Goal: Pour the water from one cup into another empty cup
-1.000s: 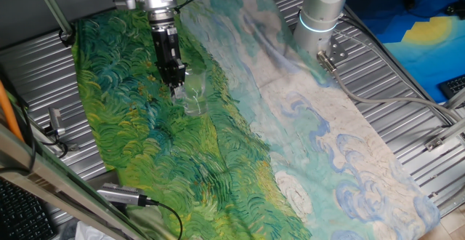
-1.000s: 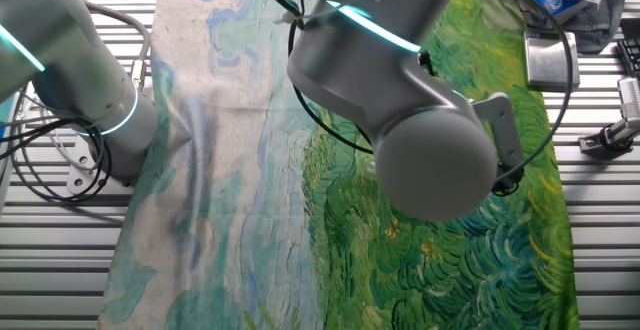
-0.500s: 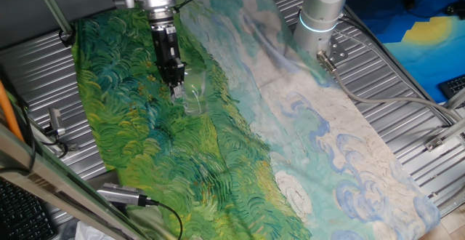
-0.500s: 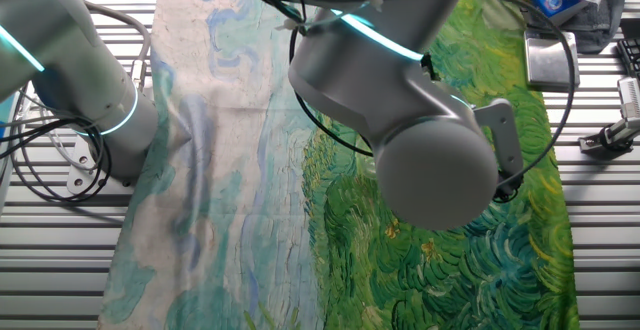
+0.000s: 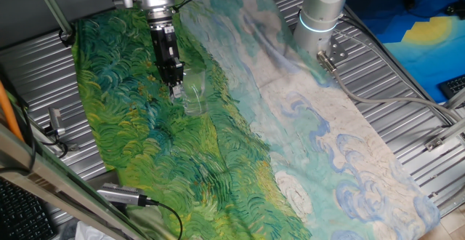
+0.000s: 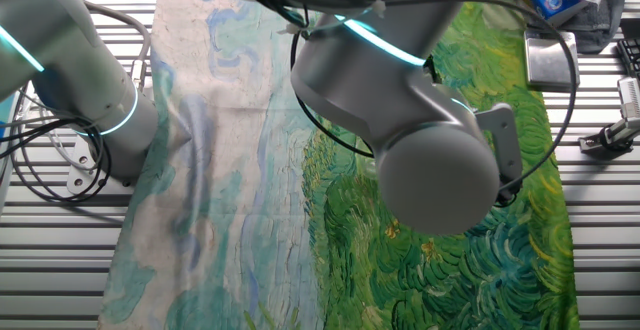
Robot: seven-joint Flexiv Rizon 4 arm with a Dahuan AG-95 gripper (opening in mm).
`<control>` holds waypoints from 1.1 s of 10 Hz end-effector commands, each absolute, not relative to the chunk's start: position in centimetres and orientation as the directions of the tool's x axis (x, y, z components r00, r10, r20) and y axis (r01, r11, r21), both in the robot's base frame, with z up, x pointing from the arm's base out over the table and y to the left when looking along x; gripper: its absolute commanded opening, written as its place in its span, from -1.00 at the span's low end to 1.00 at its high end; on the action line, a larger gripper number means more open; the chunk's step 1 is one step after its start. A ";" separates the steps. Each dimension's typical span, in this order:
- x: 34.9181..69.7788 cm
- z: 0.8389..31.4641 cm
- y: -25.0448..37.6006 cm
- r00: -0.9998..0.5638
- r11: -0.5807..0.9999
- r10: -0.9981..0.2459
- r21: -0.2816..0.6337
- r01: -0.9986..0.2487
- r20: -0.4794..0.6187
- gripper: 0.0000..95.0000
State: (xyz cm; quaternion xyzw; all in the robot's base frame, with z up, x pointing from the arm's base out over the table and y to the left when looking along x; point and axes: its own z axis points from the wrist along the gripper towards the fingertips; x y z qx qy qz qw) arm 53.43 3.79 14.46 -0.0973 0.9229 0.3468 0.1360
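In one fixed view my gripper [image 5: 175, 89] points down at a slant over the green part of the painted cloth [image 5: 145, 138]. A small clear glass cup [image 5: 194, 98] is held up above the cloth right beside its fingertips, on their right. It shows only as faint glints. I cannot tell just where the fingers hold it, or how far they are open. No water can be made out. A second cup cannot be told apart from the glints. In the other fixed view the arm's big grey joint [image 6: 430, 160] hides the gripper and the cup.
The arm's base [image 5: 320, 14] stands at the back right on the ribbed metal table [image 5: 407, 94]. A cable with a silver plug [image 5: 123, 194] lies at the cloth's front left edge. A metal block [image 6: 548, 58] and a clamp [image 6: 610, 135] sit right of the cloth.
The gripper has stayed in place beside the cup. The arm's joint in the other fixed view has moved a little. The cup looks unmoved.
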 end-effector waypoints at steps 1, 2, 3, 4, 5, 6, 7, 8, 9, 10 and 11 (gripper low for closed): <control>53.4 14.5 3.8 -0.944 0.738 -0.083 0.617 -0.274 -0.320 -1.00; 53.5 14.6 3.8 -0.945 0.735 -0.078 0.622 -0.269 -0.317 -1.00; 53.5 14.6 3.7 -0.946 0.735 -0.076 0.624 -0.267 -0.315 -1.00; 53.5 14.7 3.7 -0.947 0.732 -0.072 0.629 -0.262 -0.312 -1.00; 53.4 14.7 3.6 -0.948 0.729 -0.067 0.633 -0.259 -0.310 -1.00; 53.4 14.7 3.6 -0.950 0.726 -0.061 0.640 -0.253 -0.306 -1.00; 53.4 14.7 3.6 -0.952 0.722 -0.053 0.647 -0.246 -0.302 -1.00; 53.4 14.7 3.6 -0.952 0.720 -0.052 0.649 -0.244 -0.301 -1.00; 53.4 14.7 3.6 -0.953 0.719 -0.050 0.652 -0.242 -0.300 -1.00; 53.4 14.8 3.5 -0.953 0.716 -0.047 0.655 -0.240 -0.298 -1.00; 53.4 14.8 3.5 -0.954 0.714 -0.045 0.658 -0.238 -0.296 -1.00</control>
